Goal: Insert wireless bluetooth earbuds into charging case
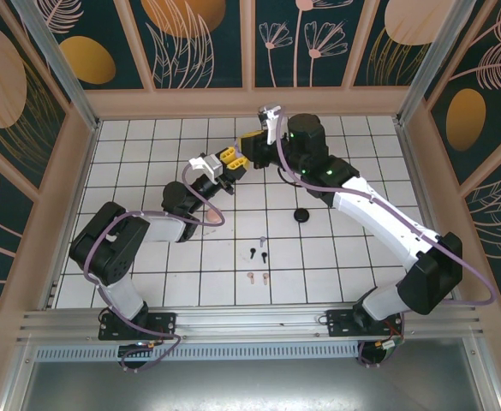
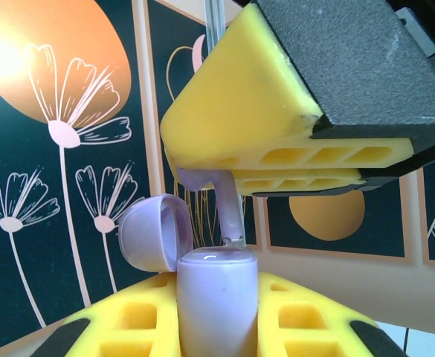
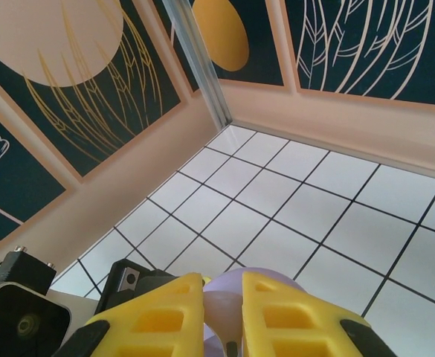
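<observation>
My left end effector is clamped on the lilac charging case, which is upright with its lid flipped open to the left. My right end effector pinches a lilac earbud from the side, stem down, tip at the case's open top. Both are held above the table. On the table lie the second lilac earbud, then the black earbuds, then the pink earbuds nearest my bases. A small black round object sits further right.
</observation>
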Robot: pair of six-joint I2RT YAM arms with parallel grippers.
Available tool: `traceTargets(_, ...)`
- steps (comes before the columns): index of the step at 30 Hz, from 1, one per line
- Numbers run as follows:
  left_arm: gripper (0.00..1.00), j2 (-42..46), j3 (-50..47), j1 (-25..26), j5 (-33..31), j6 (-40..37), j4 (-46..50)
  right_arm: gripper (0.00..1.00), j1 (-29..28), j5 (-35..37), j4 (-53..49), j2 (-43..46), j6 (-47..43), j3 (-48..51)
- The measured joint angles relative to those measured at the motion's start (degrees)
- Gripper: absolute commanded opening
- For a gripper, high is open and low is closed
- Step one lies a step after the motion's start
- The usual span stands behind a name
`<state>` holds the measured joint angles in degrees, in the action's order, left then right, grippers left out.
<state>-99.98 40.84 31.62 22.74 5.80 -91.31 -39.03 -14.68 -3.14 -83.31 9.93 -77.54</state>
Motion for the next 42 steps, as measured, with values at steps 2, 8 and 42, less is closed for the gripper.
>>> traceTargets(2, 0.0, 0.09, 0.0, 0.0, 0.04, 0.0, 0.04, 0.15, 0.0, -0.02, 0.04, 0.0, 0.04, 0.35)
traceTargets(8, 0.0, 0.98, 0.0, 0.0, -0.07, 0.0, 0.44, 0.14, -0.02, -0.46, 1.38, 0.02, 0.9, 1.36)
traceTargets(42, 0.0, 1.18, -0.07, 0.02, -0.7, 0.55, 0.33, 0.77, -1.57, 4.83, -5.2, 1.25, 0.81, -3.48)
